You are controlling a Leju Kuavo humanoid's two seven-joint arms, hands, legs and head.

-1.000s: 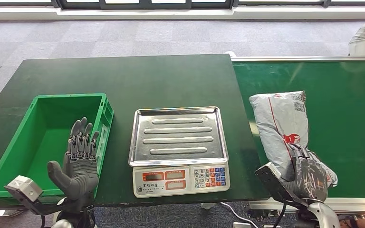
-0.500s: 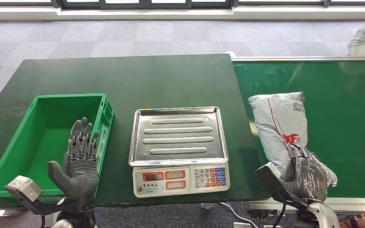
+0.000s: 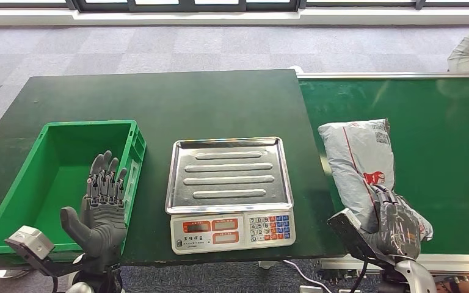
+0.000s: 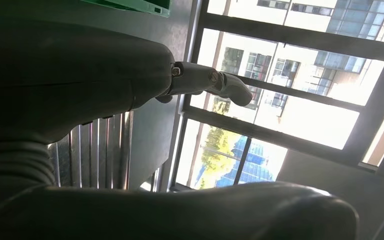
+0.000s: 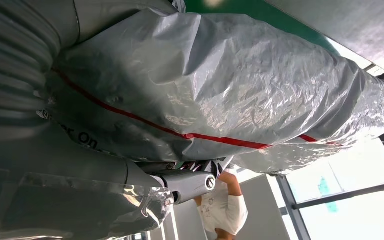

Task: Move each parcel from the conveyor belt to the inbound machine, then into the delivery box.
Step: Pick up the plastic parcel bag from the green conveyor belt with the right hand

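Setting: grey carpeted floor, dark green table (image 3: 159, 104), green conveyor belt (image 3: 452, 134) alongside on the right.
Parcel: grey plastic parcel (image 3: 360, 162) lying on the belt's near edge, close to the table.
Right hand: right hand (image 3: 397, 229) wrapped over the parcel's near end, fingers curled into the plastic, gripping.
Left hand: left hand (image 3: 102, 204) spread wide, holding nothing, hovering over the green delivery box (image 3: 49, 131).
Inbound machine: scale (image 3: 229, 192) with bare steel tray, between box and belt.
Progress: early; weighing not yet done, boxing not yet done.
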